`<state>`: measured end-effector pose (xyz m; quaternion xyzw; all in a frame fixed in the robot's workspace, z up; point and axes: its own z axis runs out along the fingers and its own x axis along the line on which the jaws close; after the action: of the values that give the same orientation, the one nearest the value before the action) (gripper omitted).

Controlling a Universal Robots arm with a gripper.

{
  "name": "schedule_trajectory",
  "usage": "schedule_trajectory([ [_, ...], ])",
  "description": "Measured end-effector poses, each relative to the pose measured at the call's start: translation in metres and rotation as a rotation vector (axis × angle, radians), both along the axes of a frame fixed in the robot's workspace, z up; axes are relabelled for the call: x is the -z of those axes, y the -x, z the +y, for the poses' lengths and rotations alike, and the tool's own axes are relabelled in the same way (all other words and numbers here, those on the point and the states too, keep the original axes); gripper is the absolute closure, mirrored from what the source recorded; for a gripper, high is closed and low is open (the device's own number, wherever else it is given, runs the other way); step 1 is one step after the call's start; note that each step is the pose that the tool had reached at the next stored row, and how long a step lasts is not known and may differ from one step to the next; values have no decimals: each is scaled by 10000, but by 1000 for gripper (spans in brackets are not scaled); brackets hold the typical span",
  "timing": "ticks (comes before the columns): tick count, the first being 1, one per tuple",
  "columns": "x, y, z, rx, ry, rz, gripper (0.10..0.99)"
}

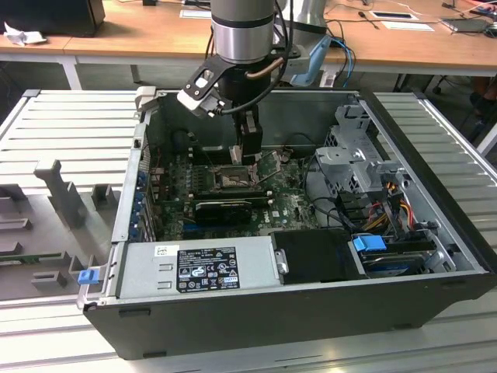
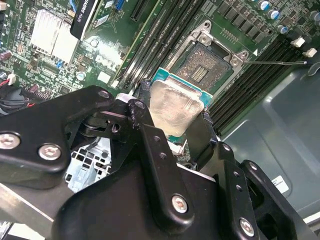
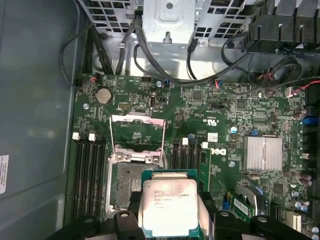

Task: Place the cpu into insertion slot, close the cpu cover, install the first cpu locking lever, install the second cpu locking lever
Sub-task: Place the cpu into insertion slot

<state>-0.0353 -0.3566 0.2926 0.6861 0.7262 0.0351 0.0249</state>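
The cpu (image 3: 167,207), silver face showing, is gripped at its edges by the closed jaws of the gripper (image 1: 247,148). The gripper is seen just above the centre of the exterior view, inside the open computer case (image 1: 233,318). The chip is held over the near edge of the insertion slot (image 3: 125,184), not seated. The cpu cover (image 3: 135,118) is swung open beyond the socket.

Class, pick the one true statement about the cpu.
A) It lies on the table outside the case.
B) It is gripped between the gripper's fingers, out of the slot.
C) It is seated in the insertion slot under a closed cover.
B: the gripper clamps the cpu, while the insertion slot lies bare with the cpu cover raised.
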Motion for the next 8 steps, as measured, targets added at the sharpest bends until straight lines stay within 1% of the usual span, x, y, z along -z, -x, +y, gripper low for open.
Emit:
schedule_trajectory([
  [4, 40, 0, 1, 1, 21, 0, 561],
  [8, 64, 0, 3, 1, 34, 0, 561],
])
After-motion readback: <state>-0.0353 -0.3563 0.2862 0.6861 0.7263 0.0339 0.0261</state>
